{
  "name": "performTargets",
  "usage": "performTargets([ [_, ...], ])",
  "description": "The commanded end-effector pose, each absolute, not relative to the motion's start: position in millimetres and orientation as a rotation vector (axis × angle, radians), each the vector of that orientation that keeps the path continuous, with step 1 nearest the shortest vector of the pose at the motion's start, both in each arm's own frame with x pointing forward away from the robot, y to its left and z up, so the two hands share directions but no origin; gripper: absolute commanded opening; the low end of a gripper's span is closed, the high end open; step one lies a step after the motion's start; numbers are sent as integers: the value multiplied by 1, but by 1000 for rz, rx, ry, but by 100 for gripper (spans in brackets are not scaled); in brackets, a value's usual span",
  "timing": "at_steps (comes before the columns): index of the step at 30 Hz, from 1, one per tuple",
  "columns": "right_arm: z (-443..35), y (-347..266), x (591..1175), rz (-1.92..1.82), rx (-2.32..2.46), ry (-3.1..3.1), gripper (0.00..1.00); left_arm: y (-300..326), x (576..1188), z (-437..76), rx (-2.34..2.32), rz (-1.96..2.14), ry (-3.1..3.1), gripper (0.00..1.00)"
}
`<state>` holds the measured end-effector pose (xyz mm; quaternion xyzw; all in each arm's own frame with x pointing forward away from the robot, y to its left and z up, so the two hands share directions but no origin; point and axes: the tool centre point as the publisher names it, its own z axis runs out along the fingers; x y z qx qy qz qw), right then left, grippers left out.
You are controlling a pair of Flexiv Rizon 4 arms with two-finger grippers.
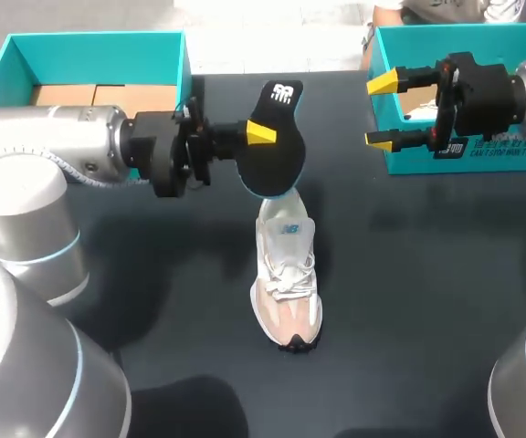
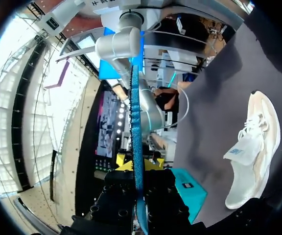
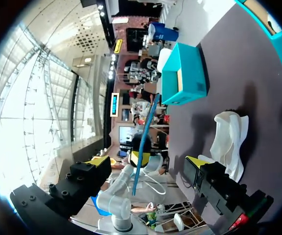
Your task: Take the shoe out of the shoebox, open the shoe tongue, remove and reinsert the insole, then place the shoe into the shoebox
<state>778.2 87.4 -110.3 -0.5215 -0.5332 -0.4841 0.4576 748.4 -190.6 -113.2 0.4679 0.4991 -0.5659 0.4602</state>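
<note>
While over shoe (image 1: 287, 274), insole (image 1: 270, 160) between boxes (image 1: 173, 64) (image 1: 414, 160)

Silver arms (image 1: 53, 128), black yellow-tipped jaws

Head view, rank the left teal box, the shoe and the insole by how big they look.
1. left teal box, clearly largest.
2. shoe.
3. insole, in the left gripper. It looks nearly shoe-sized, and it is held up nearer the camera, so places two and three are unsure.

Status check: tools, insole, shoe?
Left tool shut on insole, above shoe. Right tool open, empty, near right shoebox. Shoe upright on table; nothing between insole and shoe.
</note>
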Motion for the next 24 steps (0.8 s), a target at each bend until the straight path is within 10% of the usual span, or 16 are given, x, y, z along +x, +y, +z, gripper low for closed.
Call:
performTargets([
  [1,-111,89,779,-1193,-1285,-1314,100,-191,745,-107,951,-1697,1586,0],
  [24,-111,89,779,-1193,-1285,-1314,100,-180,735,-90,490,-2001,2121,0],
])
